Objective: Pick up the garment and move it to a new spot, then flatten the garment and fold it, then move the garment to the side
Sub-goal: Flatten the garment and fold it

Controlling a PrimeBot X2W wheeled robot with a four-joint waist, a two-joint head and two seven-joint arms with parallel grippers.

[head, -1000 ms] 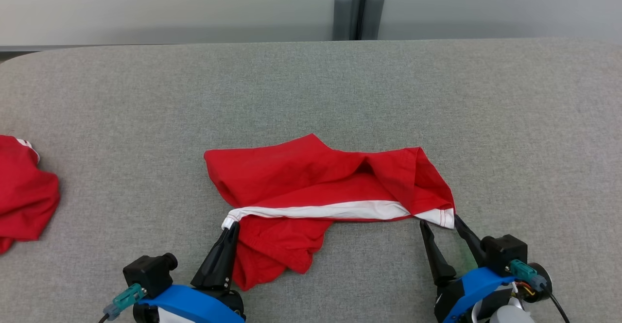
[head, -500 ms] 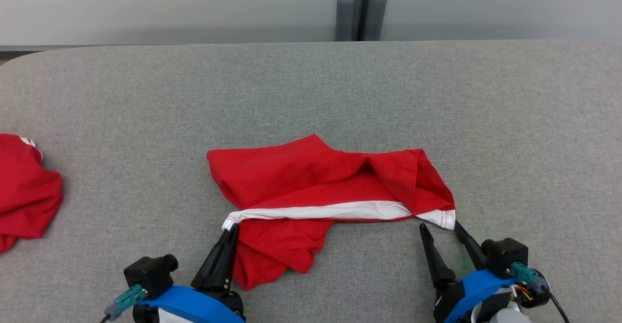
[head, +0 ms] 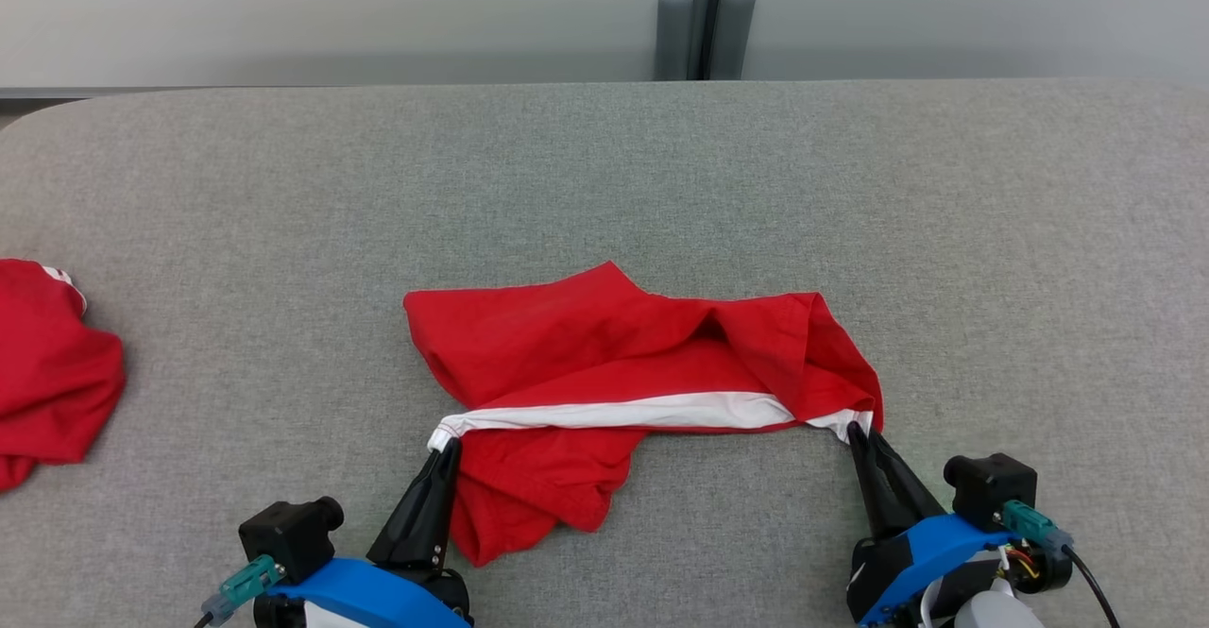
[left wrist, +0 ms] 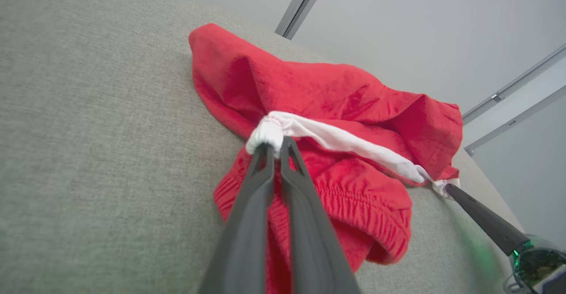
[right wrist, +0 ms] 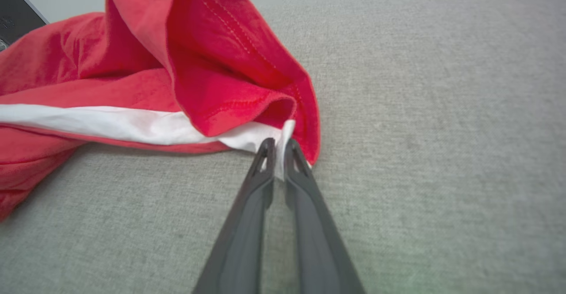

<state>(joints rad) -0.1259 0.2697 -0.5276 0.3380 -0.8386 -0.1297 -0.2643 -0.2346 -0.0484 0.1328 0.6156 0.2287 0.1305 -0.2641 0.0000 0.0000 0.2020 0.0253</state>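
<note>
A red garment (head: 604, 345) lies crumpled on the grey worktop (head: 604, 165), and its white stripe (head: 623, 412) is pulled into a nearly straight line across the robot's front. Well to the left of that stripe sits a second red cloth (head: 52, 364), apart from the work.

At the stripe's left end, the left gripper (head: 442, 449) is clenched on the bunched white edge, its fingers pointing away from the robot. Just right of that gripper, on the robot's side of the stripe, a lobe with a gathered elastic edge sags toward the robot. Most of the red cloth is heaped on the far side of the stripe.

At the stripe's right end, the right gripper (head: 858, 434) is closing on the white corner, with a red flap folded over just beyond it.

The garment's long axis follows the stripe from left to right, so each arm takes the end nearest it. The coming move likely depends on this: drawing the two ends apart along the stripe should flatten the cloth, while an uneven lift could leave the near lobe tucked under.
</note>
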